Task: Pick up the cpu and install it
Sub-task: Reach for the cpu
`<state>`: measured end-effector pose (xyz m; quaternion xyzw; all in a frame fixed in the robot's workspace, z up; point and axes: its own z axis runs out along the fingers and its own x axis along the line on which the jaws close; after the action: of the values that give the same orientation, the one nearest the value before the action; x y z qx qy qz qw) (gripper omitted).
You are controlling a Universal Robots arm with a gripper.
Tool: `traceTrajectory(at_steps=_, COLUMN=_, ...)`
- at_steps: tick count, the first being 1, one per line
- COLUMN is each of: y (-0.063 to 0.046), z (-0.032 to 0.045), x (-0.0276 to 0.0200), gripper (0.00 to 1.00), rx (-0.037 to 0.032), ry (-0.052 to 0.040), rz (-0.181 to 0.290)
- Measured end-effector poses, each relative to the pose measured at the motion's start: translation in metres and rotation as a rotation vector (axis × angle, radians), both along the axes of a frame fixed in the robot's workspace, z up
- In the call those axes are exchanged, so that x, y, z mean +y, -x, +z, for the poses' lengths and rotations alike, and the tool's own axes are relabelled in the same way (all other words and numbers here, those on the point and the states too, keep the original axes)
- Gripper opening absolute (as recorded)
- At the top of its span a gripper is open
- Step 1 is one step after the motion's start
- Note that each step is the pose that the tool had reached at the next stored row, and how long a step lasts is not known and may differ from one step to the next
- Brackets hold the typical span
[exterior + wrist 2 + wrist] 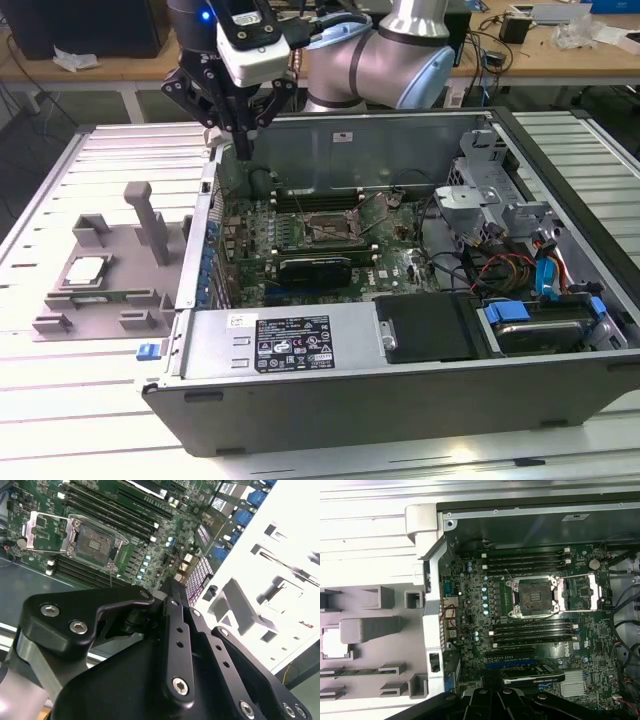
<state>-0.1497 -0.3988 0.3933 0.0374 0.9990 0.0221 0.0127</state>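
Note:
The cpu (86, 269) is a small silver square lying in a recess of the grey fixture (120, 300) at the exterior view's left, outside the computer case. In the first wrist view the cpu (334, 643) shows as a bright square in that fixture. My gripper (243, 148) hangs over the case's rear corner at the exterior view's left, above the motherboard's edge, shut with nothing held. It is well apart from the cpu. The motherboard socket (536, 596) stands uncovered with its metal load plate (580, 593) swung open. The socket (97, 542) is also seen in the second wrist view.
The open computer case (400, 385) lies on a white slatted table (60, 400). A black expansion card (315, 268) sits in front of the socket. Cables and drive bays (520, 260) fill the case's side at the exterior view's right. The fixture has upright grey posts (150, 220).

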Motion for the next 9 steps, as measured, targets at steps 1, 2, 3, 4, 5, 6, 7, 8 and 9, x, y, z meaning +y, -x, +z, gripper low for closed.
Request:
traceTrajectory(at_steps=1, y=0.0007, z=0.0000, x=0.0000, gripper=0.11, rx=-0.0001, ry=-0.0001, rz=0.000)
traceTrajectory(at_steps=2, y=0.0015, z=0.0000, x=0.0000, gripper=0.11, rx=0.0000, ry=0.0000, rz=0.000)
traceTrajectory(at_steps=3, y=0.0024, z=0.0000, x=0.0000, gripper=0.11, rx=0.0000, ry=0.0001, rz=0.000)
traceTrajectory(at_steps=4, y=0.0032, z=0.0000, x=0.0000, gripper=0.11, rx=-0.0001, ry=0.0001, rz=0.000)
traceTrajectory(at_steps=5, y=0.0050, z=0.0000, x=0.0000, gripper=0.11, rx=-0.0002, ry=0.0000, rz=0.000)
traceTrajectory(at_steps=6, y=0.0058, z=0.0000, x=0.0000, gripper=0.11, rx=-0.0002, ry=0.0000, rz=0.000)
traceTrajectory(at_steps=7, y=0.0065, z=0.0000, x=0.0000, gripper=0.11, rx=-0.0003, ry=0.0001, rz=0.000)
traceTrajectory(at_steps=8, y=0.0088, z=0.0000, x=0.0000, gripper=0.11, rx=-0.0004, ry=0.0000, rz=0.000)
traceTrajectory(at_steps=9, y=0.0104, z=0.0000, x=0.0000, gripper=0.11, rx=-0.0005, ry=0.0000, rz=0.000)
